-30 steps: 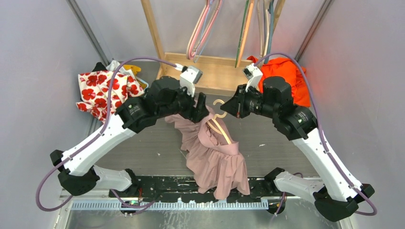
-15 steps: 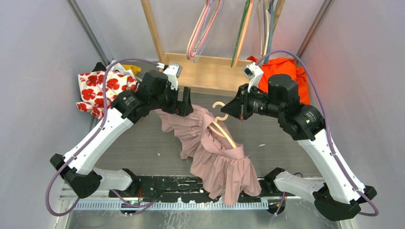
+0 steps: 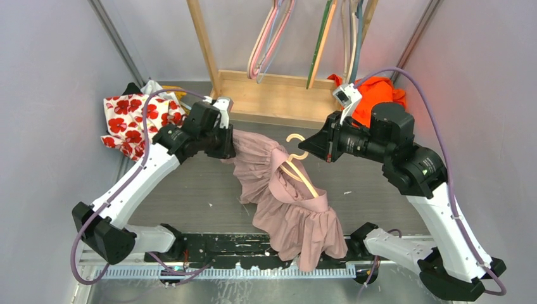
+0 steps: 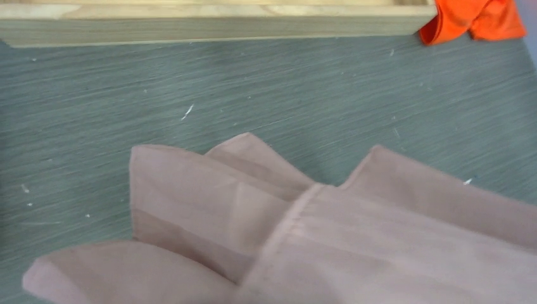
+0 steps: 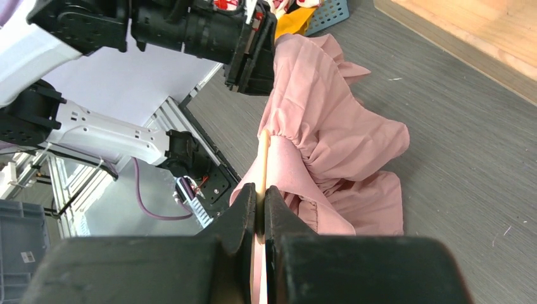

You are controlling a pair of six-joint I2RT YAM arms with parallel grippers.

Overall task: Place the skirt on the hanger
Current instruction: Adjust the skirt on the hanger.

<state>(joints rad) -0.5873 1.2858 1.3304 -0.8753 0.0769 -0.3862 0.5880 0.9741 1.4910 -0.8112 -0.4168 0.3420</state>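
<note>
The pink skirt (image 3: 282, 193) hangs over a cream hanger (image 3: 303, 179) above the grey table, its hem draping down toward the near edge. My right gripper (image 3: 315, 147) is shut on the hanger's hook; in the right wrist view the black fingers (image 5: 244, 209) pinch the cream bar (image 5: 262, 161). My left gripper (image 3: 229, 142) is at the skirt's upper left edge and is partly open. In the left wrist view the skirt (image 4: 329, 234) covers the fingers, so they are hidden.
A red-flowered garment (image 3: 136, 120) lies at the far left and an orange garment (image 3: 373, 95) at the far right. A wooden rack base (image 3: 278, 98) stands at the back, with several hangers (image 3: 269, 38) hanging above it. A blue basket (image 5: 326, 12) sits behind the left arm.
My left gripper has moved left along the skirt to its edge. My right gripper has shifted right with the hanger. The skirt is spread wider over the hanger.
</note>
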